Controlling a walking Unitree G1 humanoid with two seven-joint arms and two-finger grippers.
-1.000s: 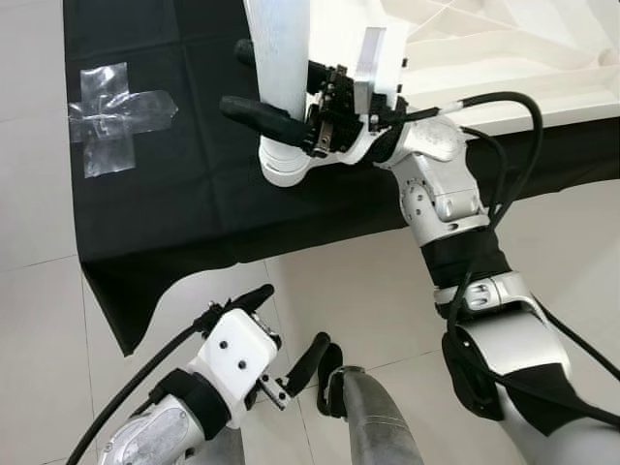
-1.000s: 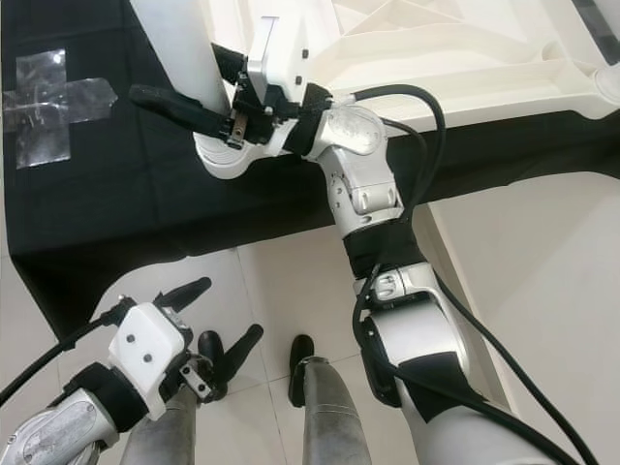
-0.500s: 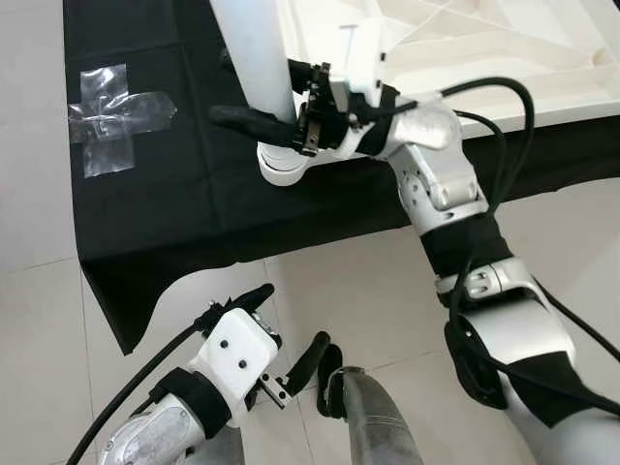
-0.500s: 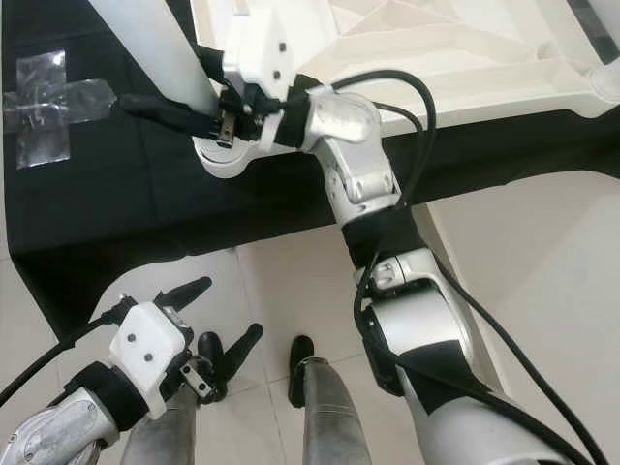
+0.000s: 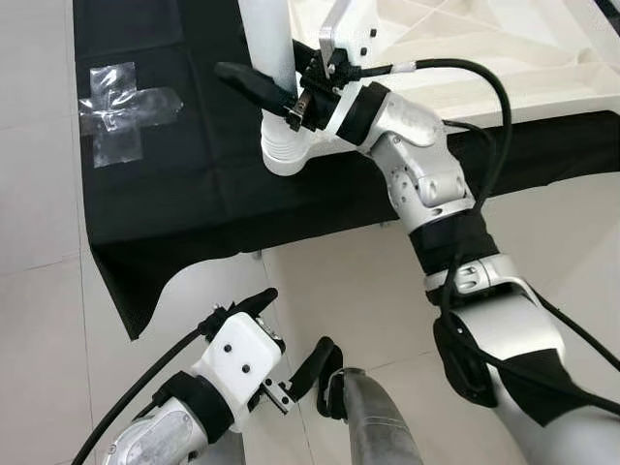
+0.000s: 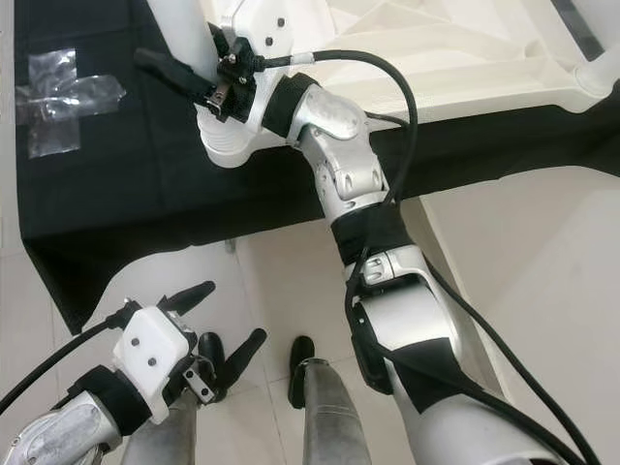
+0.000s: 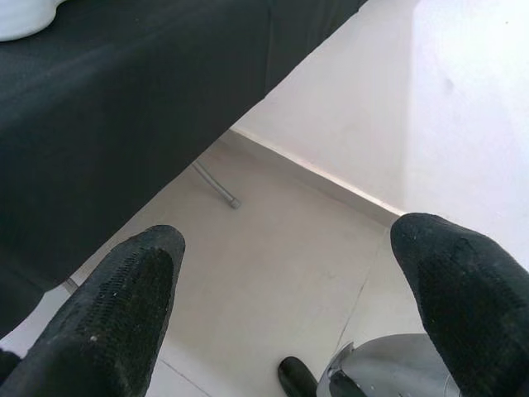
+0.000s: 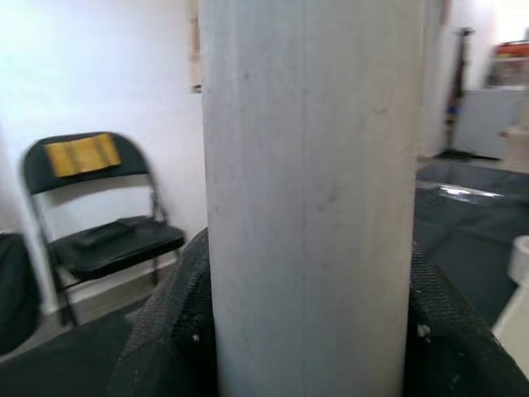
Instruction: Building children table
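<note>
up ahead we see our right pincer (image 5: 276,82) clamped on a white leg (image 5: 268,44), one black finger on each side of the tube. the leg stands upright in a corner socket of the white tabletop on the black cloth (image 5: 194,194) that covers the surface, the wider ringed socket just below our grip. in the right wrist view the leg (image 8: 310,198) stands between the two fingers (image 8: 169,339), both pressed against it, and beyond it we can make out a black folding chair (image 8: 99,240) with a yellow patch on its back, set against a pale wall.

to the right of the leg stretches the white tabletop (image 5: 484,58), turned underside up so that its ribs show. well left of the leg a cross of clear tape (image 5: 121,102) is stuck to the cloth.

our left pincer (image 5: 291,339) hangs low, well below the leg and off the cloth's edge, over the tiled floor (image 5: 339,281). its fingers (image 7: 116,314) stand wide apart with nothing between them, and in the left wrist view we see the cloth's hanging edge (image 7: 132,107) and a thin metal strut (image 7: 216,184) reaching the floor.
</note>
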